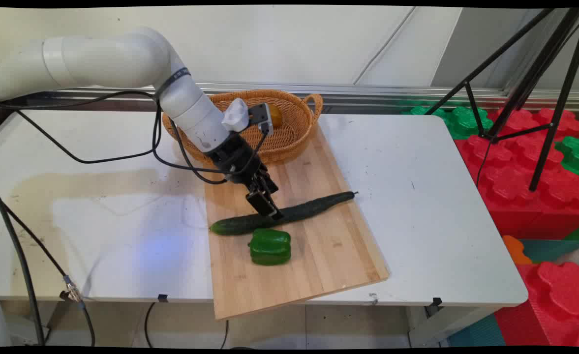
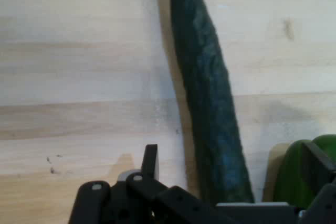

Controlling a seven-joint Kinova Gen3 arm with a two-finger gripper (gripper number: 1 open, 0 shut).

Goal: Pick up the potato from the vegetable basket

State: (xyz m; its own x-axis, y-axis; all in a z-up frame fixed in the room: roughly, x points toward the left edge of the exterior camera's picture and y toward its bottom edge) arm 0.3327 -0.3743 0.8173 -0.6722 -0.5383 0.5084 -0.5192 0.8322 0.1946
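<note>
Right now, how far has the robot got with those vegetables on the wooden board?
Possibly done: one yellowish item lies in the wicker basket. In hand: the gripper is down at the cucumber, with its open fingers on either side of it, not closed. Left: the cucumber and the green pepper both lie on the cutting board. I cannot tell the goal itself.

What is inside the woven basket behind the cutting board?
In the basket, one yellowish-brown rounded thing shows near the far wall. The arm's wrist and its camera mount cover the basket's left and middle part, so whatever else lies there cannot be seen.
</note>
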